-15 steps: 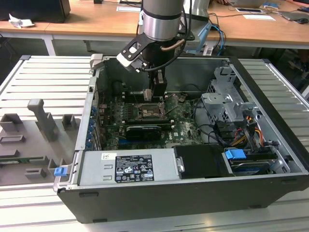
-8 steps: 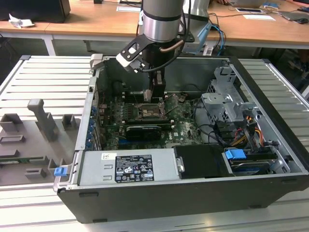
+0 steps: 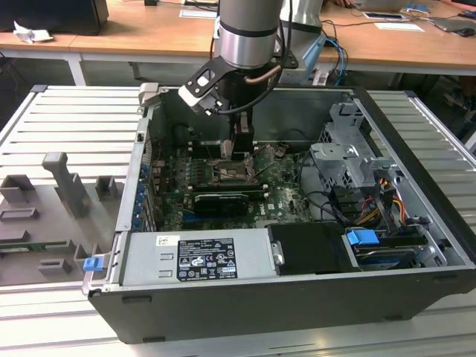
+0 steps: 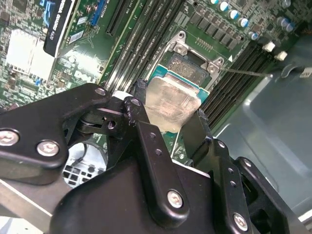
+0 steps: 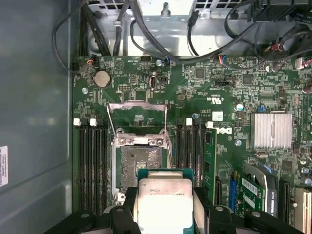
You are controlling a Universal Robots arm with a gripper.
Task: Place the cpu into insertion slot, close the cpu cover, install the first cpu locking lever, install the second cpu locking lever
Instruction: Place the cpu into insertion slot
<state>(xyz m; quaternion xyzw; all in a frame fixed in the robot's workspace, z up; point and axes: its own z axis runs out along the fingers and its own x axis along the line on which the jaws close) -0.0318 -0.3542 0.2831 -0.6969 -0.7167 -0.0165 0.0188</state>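
**Chip pinched over an open socket, nothing seated yet**

Closest to the lens in the second wrist view, the black, screw-studded linkage gripper (image 4: 170,108) is pinching the cpu (image 4: 168,100), a small flat square chip with a pale beige-silver metal top on a green base. One finger is pressing against each of two opposite edges. In the first wrist view the same chip (image 5: 165,204) is hanging level between the fingers (image 5: 127,201), overlapping only one edge of the socket.

Just beyond it, the insertion slot (image 5: 140,168), a dark square socket with a silvery metal rim, is lying bare, its contact field uncovered. The cpu cover (image 5: 136,103), a thin silvery metal frame with a square window, is standing swung back on its hinge at the slot's far side. A thin silvery locking lever (image 4: 246,72) is sticking out sideways from a socket corner (unlatched, by the look of it).

Around the socket, rows of long black memory slots (image 5: 92,156) are flanking it on the green circuit board (image 5: 195,92). In the exterior view the grey arm (image 3: 249,30) is reaching down into the open black computer case (image 3: 416,141).

As a judgement, the first step is underway and unfinished: the chip is not seated, and the cover and both levers are waiting undone.
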